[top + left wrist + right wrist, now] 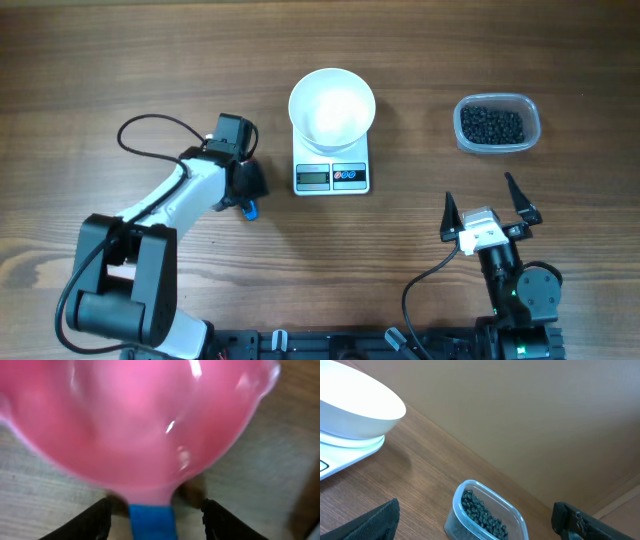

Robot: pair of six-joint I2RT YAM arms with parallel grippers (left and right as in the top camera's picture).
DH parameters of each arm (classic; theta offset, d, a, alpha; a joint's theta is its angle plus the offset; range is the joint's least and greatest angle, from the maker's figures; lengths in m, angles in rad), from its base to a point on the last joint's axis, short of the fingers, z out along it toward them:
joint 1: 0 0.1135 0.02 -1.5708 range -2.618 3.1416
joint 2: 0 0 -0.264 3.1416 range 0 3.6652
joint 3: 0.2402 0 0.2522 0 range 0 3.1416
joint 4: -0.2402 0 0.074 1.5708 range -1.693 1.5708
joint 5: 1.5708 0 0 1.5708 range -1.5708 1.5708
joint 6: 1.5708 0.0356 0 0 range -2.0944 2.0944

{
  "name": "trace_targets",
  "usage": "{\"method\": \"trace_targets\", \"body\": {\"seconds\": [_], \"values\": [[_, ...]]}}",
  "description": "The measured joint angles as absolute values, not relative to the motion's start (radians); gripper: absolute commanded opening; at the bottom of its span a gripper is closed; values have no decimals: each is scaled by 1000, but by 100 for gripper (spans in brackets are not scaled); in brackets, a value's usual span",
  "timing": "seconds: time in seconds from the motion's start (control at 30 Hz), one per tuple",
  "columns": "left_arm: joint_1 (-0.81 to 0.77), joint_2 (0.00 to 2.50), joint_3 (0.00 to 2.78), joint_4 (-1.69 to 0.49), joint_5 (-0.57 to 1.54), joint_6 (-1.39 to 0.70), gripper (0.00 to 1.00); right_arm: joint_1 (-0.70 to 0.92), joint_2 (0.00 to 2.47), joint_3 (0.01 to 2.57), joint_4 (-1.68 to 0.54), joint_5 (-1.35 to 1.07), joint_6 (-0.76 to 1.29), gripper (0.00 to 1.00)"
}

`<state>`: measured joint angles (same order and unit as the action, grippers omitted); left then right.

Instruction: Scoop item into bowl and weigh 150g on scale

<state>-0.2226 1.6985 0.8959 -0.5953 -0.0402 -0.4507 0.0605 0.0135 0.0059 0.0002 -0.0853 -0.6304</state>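
Pink scoop [150, 425] plastic fills the left wrist view, blurred and glossy, with its blue handle [151, 522] running down between the two dark fingers [95, 520]. The left hand [156, 507] stands apart on both sides of that handle, a gap showing at each finger, so it is spread and grips nothing. From overhead only the blue tip shows on the table [100, 60] beneath it, left of the scale [332, 175].

The right hand [484, 205] hovers near the front edge with its fingers spread wide, holding nothing.

On the scale sits the bowl [332, 105], round and white, its inside showing plain white. The scale's grey display [313, 177] and three round buttons [345, 176] face the front edge; any digits or markings are too small to read.

Right of the scale, well apart from it, stands a clear plastic tub [533, 115] with rounded corners. The beans [492, 125] lie inside it, a dark loose pile of small round pieces. The tub lies beyond the right hand.
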Motion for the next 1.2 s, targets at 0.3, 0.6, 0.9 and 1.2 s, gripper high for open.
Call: {"method": "trace_targets", "body": {"seconds": [0.3, 0.6, 0.9, 1.2], "values": [[-139, 1705, 955, -646, -14, -450, 58, 60, 14, 6, 0, -85, -630, 100], [-136, 1705, 955, -640, 46, -434, 46, 60, 14, 6, 0, -85, -630, 100], [-165, 1762, 968, -607, -12, -448, 38, 60, 14, 6, 0, -85, -630, 100], [-165, 1766, 968, -596, -44, -450, 26, 60, 14, 6, 0, -85, -630, 100]]}}
